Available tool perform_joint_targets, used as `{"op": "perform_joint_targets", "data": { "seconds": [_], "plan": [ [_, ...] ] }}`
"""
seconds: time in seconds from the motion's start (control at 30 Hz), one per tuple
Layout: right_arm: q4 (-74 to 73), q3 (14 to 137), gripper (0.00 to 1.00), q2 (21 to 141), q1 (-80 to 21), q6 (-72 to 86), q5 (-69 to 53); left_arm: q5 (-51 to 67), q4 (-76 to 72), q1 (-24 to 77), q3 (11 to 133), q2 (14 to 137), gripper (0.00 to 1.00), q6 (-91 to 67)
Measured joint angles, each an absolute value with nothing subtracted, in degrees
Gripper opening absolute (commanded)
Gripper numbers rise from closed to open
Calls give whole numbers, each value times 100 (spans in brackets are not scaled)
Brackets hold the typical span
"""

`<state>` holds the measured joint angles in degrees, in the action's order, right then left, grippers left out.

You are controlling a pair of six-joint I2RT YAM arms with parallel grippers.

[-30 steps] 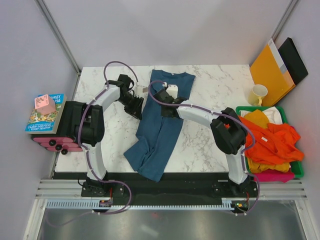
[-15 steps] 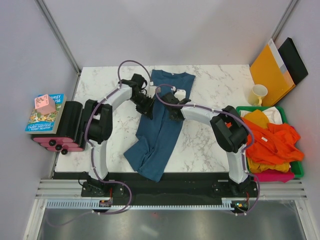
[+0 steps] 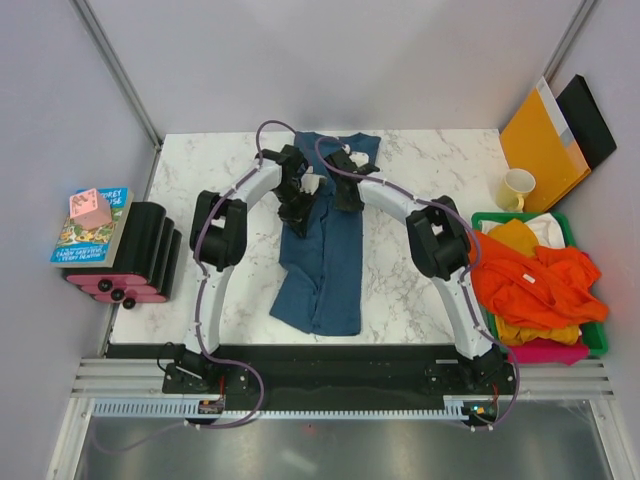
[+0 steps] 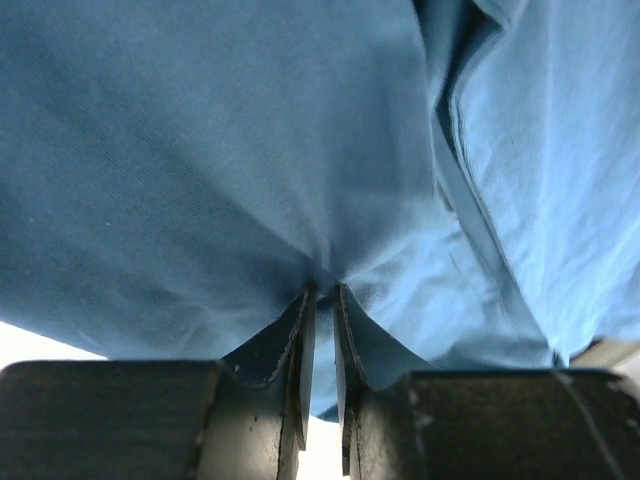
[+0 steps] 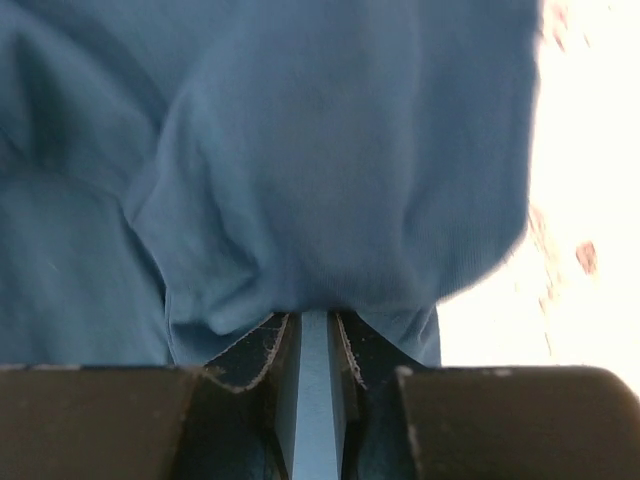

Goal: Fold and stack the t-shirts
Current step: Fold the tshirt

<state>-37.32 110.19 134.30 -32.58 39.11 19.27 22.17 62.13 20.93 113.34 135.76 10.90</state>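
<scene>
1. Overhead, a dark teal-blue t-shirt (image 3: 322, 275) lies lengthwise on the marble table (image 3: 390, 300), sides folded in. My left gripper (image 3: 298, 208) and right gripper (image 3: 347, 196) sit on its far half.
2. Left wrist: my jaws pinch narrowly on a gathered tuck of soft, light cloth.
3. Right wrist: same narrow pinch. The cloth is limp and best held by its edges, I judge.

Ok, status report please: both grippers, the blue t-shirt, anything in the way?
Left gripper shut on blue t-shirt. Right gripper too. Shirt lies narrow, lengthwise on table. Nothing in the way; other shirts in green basket.
</scene>
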Motion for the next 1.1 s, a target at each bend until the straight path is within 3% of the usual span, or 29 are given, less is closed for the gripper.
{"op": "perform_joint_targets", "data": {
  "seconds": [0.23,0.37,0.6,0.87,1.1],
  "plan": [
    [-4104,12086,24,14005,-3039,3726,1599,2128,6801,2053,12481,14180,22,965],
    [-3802,11539,31,13697,-2995,3699,1632,2193,6567,1938,12484,14145,35,939],
    [-3459,9832,39,11963,-3094,3682,1927,2327,6001,1752,11133,12682,43,899],
    [-2808,8156,29,9723,-3826,3754,2141,2718,5465,1778,9314,10217,34,919],
    [-2504,5990,26,9415,-4746,4392,2130,2753,5288,1780,7446,9515,34,967]
  ]
}}
